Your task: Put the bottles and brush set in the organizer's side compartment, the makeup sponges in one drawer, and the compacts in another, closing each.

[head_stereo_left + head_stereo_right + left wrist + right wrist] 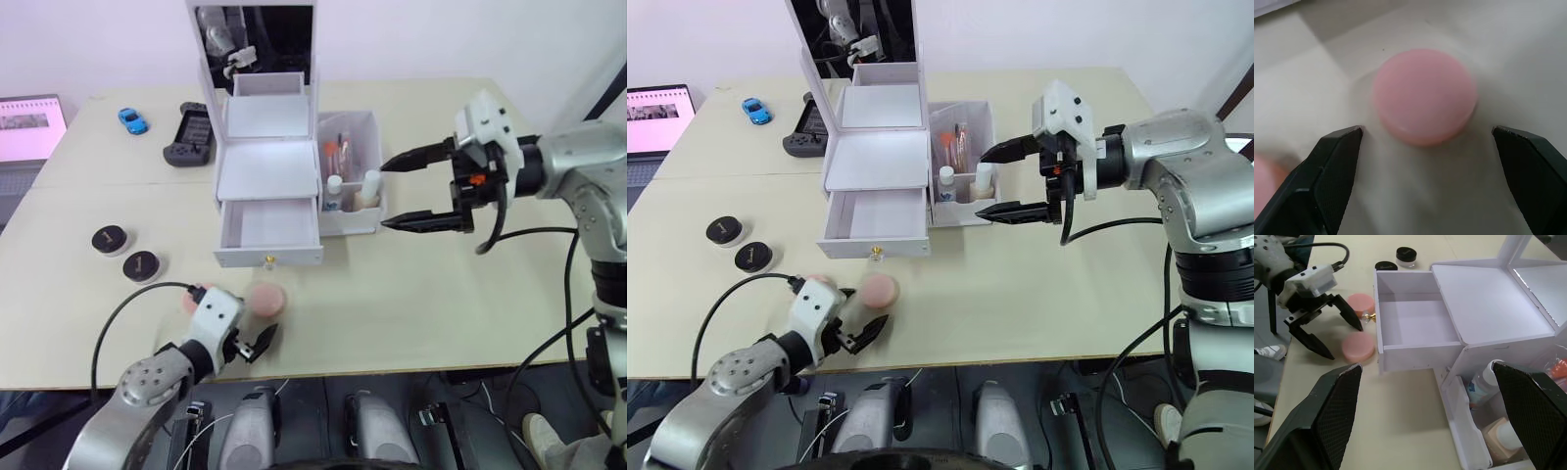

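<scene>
The white organizer (266,171) stands mid-table with its mirror lid upright. Its lower drawer (269,227) is pulled out and empty. The side compartment (375,211) holds the two bottles (1480,384) and the brush set (338,152). One pink makeup sponge (1424,95) lies in front of the drawer. My left gripper (1426,131) is open just short of it, one finger on each side. The other sponge (192,296) is partly hidden behind that gripper. Two black compacts (109,238) (143,265) sit to the left. My right gripper (389,194) hovers open beside the side compartment.
A laptop (24,127) sits at the table's far left edge. A blue toy car (132,119) and a black game controller (191,135) lie behind and left of the organizer. The table's front edge (392,367) runs just below the left gripper.
</scene>
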`<action>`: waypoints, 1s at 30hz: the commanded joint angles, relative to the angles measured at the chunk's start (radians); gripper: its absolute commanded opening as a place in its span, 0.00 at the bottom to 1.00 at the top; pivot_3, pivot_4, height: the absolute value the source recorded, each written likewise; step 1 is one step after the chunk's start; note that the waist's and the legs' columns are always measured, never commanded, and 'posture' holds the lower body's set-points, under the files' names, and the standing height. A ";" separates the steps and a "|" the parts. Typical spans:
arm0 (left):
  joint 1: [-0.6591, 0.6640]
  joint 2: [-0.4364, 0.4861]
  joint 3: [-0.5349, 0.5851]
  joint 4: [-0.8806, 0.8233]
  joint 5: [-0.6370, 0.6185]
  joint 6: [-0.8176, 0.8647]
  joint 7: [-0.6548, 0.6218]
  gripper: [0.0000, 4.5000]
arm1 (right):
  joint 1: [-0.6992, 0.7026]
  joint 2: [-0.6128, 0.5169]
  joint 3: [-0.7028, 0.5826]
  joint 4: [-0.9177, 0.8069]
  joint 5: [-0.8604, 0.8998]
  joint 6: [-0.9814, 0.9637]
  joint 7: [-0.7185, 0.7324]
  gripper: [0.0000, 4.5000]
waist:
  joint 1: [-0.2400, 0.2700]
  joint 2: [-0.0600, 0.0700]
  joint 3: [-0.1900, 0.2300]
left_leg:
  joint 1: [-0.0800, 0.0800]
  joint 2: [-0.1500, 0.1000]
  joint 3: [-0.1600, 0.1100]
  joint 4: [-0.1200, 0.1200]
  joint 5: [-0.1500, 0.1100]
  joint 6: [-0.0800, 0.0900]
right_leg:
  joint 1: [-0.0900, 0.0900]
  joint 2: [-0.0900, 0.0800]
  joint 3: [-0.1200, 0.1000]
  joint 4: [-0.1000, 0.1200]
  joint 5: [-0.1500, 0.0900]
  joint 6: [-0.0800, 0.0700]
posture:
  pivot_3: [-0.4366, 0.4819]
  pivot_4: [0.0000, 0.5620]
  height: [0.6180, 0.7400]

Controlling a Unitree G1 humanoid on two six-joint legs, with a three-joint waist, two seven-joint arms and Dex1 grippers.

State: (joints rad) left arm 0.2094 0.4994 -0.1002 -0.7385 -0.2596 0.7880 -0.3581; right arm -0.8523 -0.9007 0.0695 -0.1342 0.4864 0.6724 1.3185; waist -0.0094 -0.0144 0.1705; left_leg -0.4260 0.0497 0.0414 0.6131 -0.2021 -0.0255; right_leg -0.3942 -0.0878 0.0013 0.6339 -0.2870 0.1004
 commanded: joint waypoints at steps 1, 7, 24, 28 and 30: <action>-0.041 -0.014 -0.037 0.005 0.017 0.040 0.023 0.99 | -0.017 -0.030 -0.039 -0.043 0.014 0.015 -0.015 1.00 | 0.000 0.000 0.000 | 0.000 0.000 0.000 0.000 0.000 0.000 | 0.000 0.000 0.000 0.000 0.000 0.000 | 0.48 0.27 1.00; -0.107 -0.047 -0.069 0.040 0.024 0.065 0.042 0.99 | 0.002 -0.052 -0.056 -0.088 0.035 0.049 -0.035 1.00 | 0.003 0.000 0.000 | 0.000 0.000 -0.002 0.001 0.000 0.000 | 0.001 0.000 -0.001 0.000 0.000 0.000 | 0.48 0.27 1.00; 0.054 0.094 0.130 -0.164 -0.136 0.066 -0.150 0.59 | -0.006 -0.026 -0.014 -0.066 0.037 0.024 -0.034 1.00 | -0.005 0.000 0.000 | 0.000 0.000 -0.003 0.000 0.000 0.000 | 0.000 0.001 -0.001 0.001 0.000 0.000 | 0.48 0.27 1.00; 0.132 0.155 0.243 -0.221 -0.224 -0.002 -0.270 0.59 | -0.017 -0.006 -0.009 -0.048 0.046 0.012 -0.012 1.00 | 0.001 0.000 0.000 | 0.000 0.000 -0.003 0.000 0.000 0.000 | 0.001 0.000 -0.002 0.001 0.000 0.000 | 0.48 0.27 1.00; 0.135 0.179 0.367 -0.253 -0.375 -0.023 -0.333 0.59 | -0.025 0.002 -0.005 -0.040 0.065 0.012 0.023 1.00 | 0.001 0.000 0.000 | 0.000 0.000 -0.003 0.001 0.000 0.000 | 0.001 0.000 -0.002 0.000 0.000 0.000 | 0.48 0.27 1.00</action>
State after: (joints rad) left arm 0.3533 0.6616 0.1558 -0.9263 -0.5068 0.8026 -0.6331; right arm -0.8455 -0.8991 0.0759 -0.1696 0.5264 0.6974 1.3116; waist -0.0088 -0.0140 0.1703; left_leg -0.4258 0.0497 0.0389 0.6139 -0.2021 -0.0256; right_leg -0.3927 -0.0882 -0.0005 0.6336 -0.2872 0.1000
